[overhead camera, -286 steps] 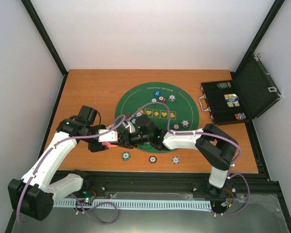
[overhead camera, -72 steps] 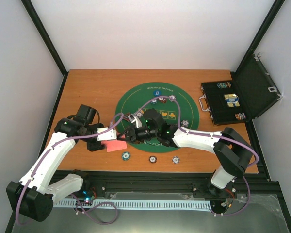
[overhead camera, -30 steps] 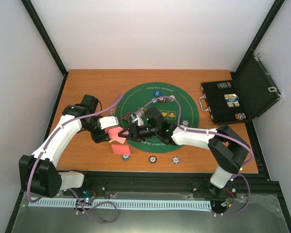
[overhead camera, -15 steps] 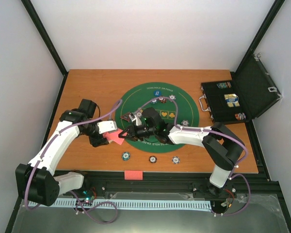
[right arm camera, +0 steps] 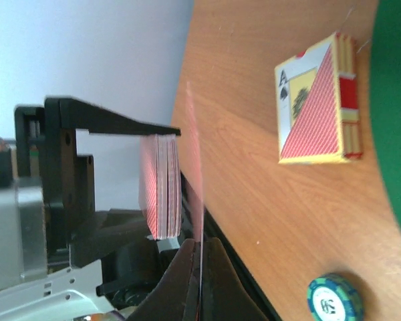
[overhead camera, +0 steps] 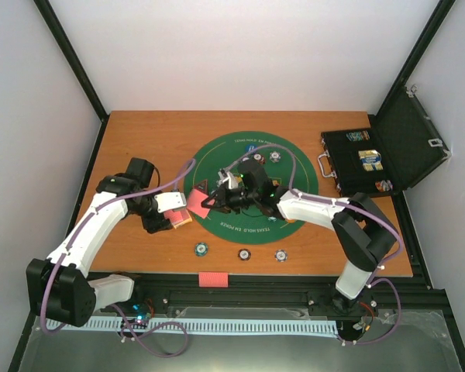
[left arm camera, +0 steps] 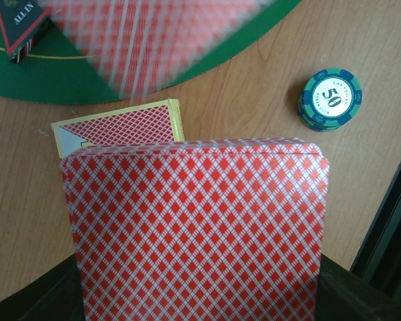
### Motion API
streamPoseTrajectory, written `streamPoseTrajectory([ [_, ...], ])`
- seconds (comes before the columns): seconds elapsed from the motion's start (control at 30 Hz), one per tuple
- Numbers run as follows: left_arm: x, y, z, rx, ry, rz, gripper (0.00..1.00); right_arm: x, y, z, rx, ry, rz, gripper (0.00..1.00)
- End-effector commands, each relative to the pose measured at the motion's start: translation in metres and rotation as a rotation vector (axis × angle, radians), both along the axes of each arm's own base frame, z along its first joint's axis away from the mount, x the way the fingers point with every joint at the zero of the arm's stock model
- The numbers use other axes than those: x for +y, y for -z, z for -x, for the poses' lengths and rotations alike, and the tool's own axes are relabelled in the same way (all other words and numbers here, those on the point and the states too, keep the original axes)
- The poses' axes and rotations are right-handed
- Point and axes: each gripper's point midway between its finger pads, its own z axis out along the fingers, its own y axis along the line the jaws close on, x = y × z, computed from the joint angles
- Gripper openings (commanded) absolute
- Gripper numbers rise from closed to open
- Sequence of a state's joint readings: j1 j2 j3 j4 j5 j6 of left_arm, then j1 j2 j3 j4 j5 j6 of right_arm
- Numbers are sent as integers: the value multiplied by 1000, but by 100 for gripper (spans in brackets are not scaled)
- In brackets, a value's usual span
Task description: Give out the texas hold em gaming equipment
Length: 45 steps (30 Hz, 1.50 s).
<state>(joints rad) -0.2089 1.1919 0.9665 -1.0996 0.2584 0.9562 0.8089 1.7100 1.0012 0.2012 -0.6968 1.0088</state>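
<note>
My left claw [overhead camera: 172, 214] is clamped on a stack of pink-red lattice-backed playing cards [left arm camera: 197, 227], and its fingers are mostly cut off at the frame edge. My right claw [right arm camera: 199, 264] pinches a single pink-red card [right arm camera: 194, 174], edge-on and blurred, just beside the stack. Legible: "50" on a green striped round chip [left arm camera: 331, 99] and "ALL IN" on a black triangular marker [left arm camera: 17, 23]. A yellow-edged card box [left arm camera: 120, 127] lies on the wooden table [left arm camera: 254, 100], partly hidden.

Top looks down; close wrist views share deck [left arm camera: 194, 227].
</note>
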Motion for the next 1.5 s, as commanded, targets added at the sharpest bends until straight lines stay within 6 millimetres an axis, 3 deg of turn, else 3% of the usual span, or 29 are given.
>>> streamPoseTrajectory([
  [0.0,3,-8,-7,-50,-2,-5,1,-14,-8,-28,-37,4,27,3],
  [0.1,3,-10,-4,-57,4,-4,1,-18,1,-58,-41,15,71,3],
  [0.17,2,-13,-3,-64,11,-2,1,-18,18,-81,-24,21,117,3],
  [0.2,2,-14,-2,-64,14,-1,1,-13,15,-94,-45,17,119,3],
  [0.33,1,-16,0,-57,18,5,1,2,40,-130,-24,6,170,3],
  [0.6,-1,-17,3,-47,17,25,1,19,93,-175,36,4,277,3],
  [0.63,-2,-17,3,-46,16,27,1,19,98,-177,41,4,292,6],
  [0.73,-2,-18,2,-50,15,29,1,13,105,-186,26,18,349,33],
  [0.9,-4,-21,0,-54,9,41,1,-1,70,-193,-61,60,367,56],
  [1.07,-6,-21,-3,-40,-12,54,1,-16,18,-187,-153,102,358,70],
  [1.17,-8,-25,-5,-39,-22,69,1,-30,2,-169,-168,128,344,74],
  [1.3,-11,-30,-9,-44,-31,85,1,-35,-16,-126,-161,134,242,76],
  [1.47,-13,-31,-13,-41,-37,92,1,-26,-30,-60,-154,83,101,78],
])
